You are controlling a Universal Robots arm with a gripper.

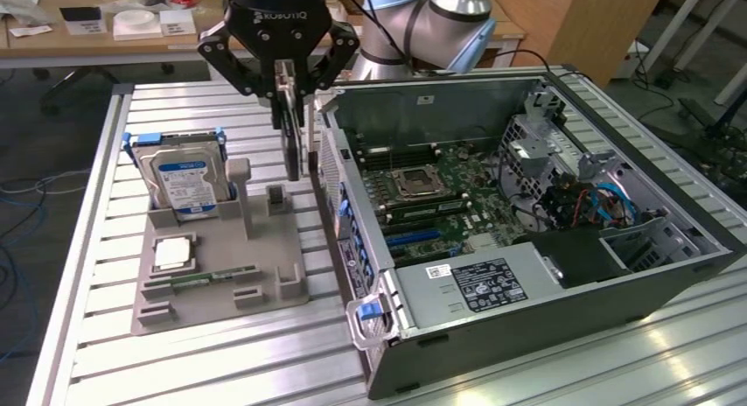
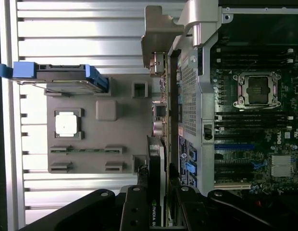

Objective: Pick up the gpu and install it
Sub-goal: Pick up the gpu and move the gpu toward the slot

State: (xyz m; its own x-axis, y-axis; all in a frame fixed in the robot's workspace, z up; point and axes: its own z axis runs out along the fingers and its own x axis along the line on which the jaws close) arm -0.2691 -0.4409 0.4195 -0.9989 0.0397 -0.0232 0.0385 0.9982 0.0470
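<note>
Slatted metal is forming the desk (image 1: 105,248) in the exterior view, and a grey holder (image 1: 222,288) is sitting on it toward that view's left. A hard drive (image 1: 187,178) with a blue label is standing upright in the holder's far end. A square processor chip (image 1: 173,251) and a narrow memory stick (image 1: 216,275) are lying nearer the camera. An open computer case (image 1: 548,292) is lying on its side at the exterior view's right, showing its motherboard (image 1: 443,196).

The black tool (image 1: 287,87) is hanging above the gap between holder and case. Its fingers are pressing in from both sides on the gpu (image 1: 299,143), which is hanging edge-on and upright beneath them. This view is not showing whether the card's lower edge is clear of the holder.

The wrist view is looking straight down along the card. The tool (image 2: 156,197) is gripping the gpu (image 2: 156,159) with dark fingers (image 2: 134,207) on either face. The card is running as a thin strip between the holder (image 2: 125,144) and the perforated rear wall of the case (image 2: 197,96), close to both. This view is adding a printed logo on the card's top edge. It is also showing the hard drive's blue rails (image 2: 98,77) from above and the empty processor socket (image 2: 258,89) on the motherboard.
</note>
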